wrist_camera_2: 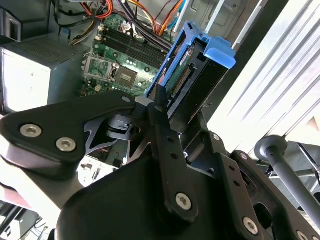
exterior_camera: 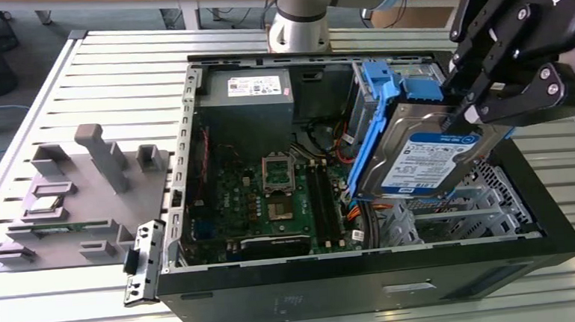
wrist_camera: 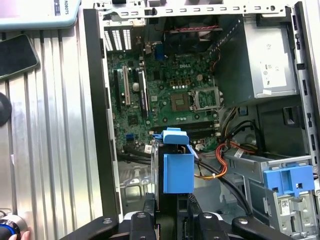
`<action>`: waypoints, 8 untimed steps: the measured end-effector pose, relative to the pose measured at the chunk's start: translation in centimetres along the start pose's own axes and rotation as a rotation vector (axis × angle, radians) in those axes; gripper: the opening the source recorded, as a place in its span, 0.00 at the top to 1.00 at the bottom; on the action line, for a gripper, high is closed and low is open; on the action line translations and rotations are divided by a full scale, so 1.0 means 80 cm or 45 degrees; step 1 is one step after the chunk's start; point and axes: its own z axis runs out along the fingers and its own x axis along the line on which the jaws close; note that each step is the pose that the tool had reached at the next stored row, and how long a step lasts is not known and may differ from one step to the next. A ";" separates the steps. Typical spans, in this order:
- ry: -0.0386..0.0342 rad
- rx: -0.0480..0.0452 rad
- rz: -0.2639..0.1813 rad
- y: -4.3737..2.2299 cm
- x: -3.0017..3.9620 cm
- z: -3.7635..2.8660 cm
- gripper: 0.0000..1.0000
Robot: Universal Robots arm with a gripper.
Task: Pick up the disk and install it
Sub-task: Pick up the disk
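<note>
The disk (exterior_camera: 425, 158) is a silver-grey drive with a blue-and-white label, framed by a bright blue bracket. It hangs tilted over the exterior view's right part of the open computer case (exterior_camera: 375, 275), above the drive cage. My black gripper (exterior_camera: 467, 109) is shut on its upper end. In the second wrist view the disk (wrist_camera_2: 197, 70) points away from my gripper (wrist_camera_2: 150, 102), over the motherboard. In the first wrist view the blue end of the disk (wrist_camera: 177, 170) rises between the fingers (wrist_camera: 142, 220).
Inside the case lie the green motherboard (exterior_camera: 279, 188), the grey power-supply box (exterior_camera: 248, 88) and a bare blue bracket (exterior_camera: 418, 86) in the drive bay. A grey fixture (exterior_camera: 79, 189) stands on the slatted table (exterior_camera: 111, 59). A dark phone (wrist_camera: 15, 55) lies beside the case.
</note>
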 end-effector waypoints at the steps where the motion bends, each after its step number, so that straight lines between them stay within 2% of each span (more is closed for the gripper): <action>1: 0.0000 0.000 0.001 -0.0025 0.0002 -0.0001 0.65; 8: -0.0002 -0.001 0.003 -0.0244 0.0001 -0.0011 0.65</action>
